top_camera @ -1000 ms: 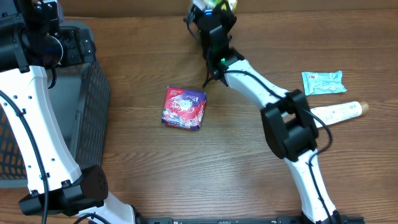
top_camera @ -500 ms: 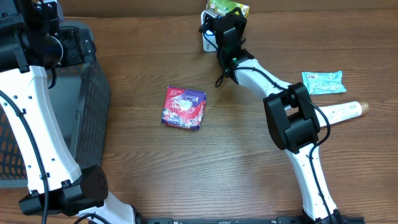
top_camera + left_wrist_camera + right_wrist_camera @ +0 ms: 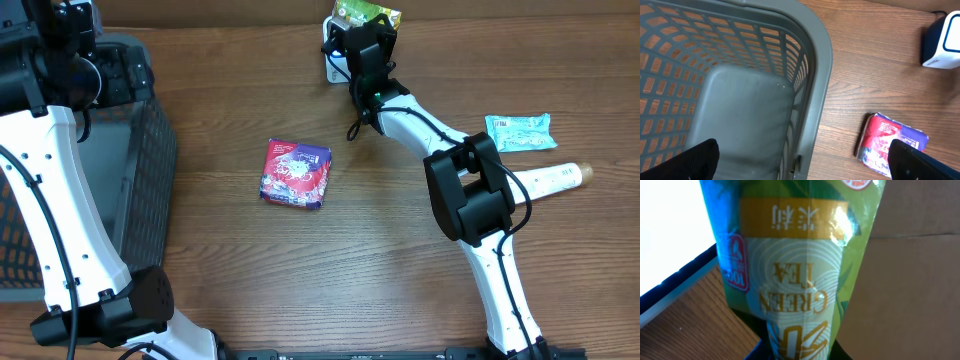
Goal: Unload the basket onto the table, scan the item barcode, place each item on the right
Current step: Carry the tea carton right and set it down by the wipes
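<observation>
Overhead view: right gripper (image 3: 360,38), jaws pinched narrow on the green tea packet (image 3: 366,13), holds it just beside the white scanner (image 3: 331,65); its light, soft, slick film is probably best gripped by a sealed edge; left gripper (image 3: 805,167) gapes wide over the basket (image 3: 815,75).

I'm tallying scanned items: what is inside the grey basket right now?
In the left wrist view the basket shows only its bare grey floor, no item on the visible part. Overhead, the left arm covers part of it, so the rest cannot be seen.
</observation>
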Controlling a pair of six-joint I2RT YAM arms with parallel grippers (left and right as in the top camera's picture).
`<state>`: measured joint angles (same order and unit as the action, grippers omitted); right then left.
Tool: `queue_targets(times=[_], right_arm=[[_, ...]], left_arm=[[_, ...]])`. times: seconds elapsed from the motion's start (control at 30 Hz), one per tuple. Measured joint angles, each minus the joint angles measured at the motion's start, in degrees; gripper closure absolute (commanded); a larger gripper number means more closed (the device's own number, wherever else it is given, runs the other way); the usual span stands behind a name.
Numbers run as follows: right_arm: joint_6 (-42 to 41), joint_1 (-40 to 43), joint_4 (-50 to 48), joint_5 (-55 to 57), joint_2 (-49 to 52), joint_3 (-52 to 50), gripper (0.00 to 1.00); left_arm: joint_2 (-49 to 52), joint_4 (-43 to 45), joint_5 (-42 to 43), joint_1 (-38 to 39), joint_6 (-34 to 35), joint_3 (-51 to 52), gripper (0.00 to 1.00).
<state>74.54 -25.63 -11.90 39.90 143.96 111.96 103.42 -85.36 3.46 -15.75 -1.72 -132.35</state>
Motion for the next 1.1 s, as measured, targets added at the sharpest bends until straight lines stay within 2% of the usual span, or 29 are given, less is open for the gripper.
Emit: queue_targets(times=[0.1, 0.2, 0.3, 0.4, 0.57, 0.8, 0.97, 1.1], right_arm=[[-0.8, -0.2, 3.4, 0.1, -0.2, 0.0, 0.96], [-4.5, -0.9, 12.4, -1.1, -1.6, 0.0, 0.96], [-11.8, -2.0, 25.5, -5.0, -5.8, 0.0, 0.96], [-19.9, -3.1, 32.6, -9.0, -11.7, -0.2, 0.96], [-41.4, -4.7, 44.9, -13.5, -27.0, -0.2, 0.95], [-82.5, -0.6, 74.5, -15.4, -45.8, 1.6, 0.96], [-108.6, 10.4, 95.0, -17.7, -46.9, 0.8, 0.96], [-120.3, 18.5, 95.5, -21.5, -45.1, -6.8, 0.96]], left_arm=[[0.0, 0.0, 0.0, 0.0, 0.0, 0.0, 0.00], [0.0, 0.0, 0.0, 0.0, 0.0, 0.0, 0.00], [0.0, 0.0, 0.0, 0.0, 0.0, 0.0, 0.00], [0.0, 0.0, 0.0, 0.0, 0.0, 0.0, 0.00], [0.0, 0.0, 0.0, 0.0, 0.0, 0.0, 0.01], [0.0, 0.0, 0.0, 0.0, 0.0, 0.0, 0.01], [0.0, 0.0, 0.0, 0.0, 0.0, 0.0, 0.01], [0.0, 0.0, 0.0, 0.0, 0.0, 0.0, 0.01]])
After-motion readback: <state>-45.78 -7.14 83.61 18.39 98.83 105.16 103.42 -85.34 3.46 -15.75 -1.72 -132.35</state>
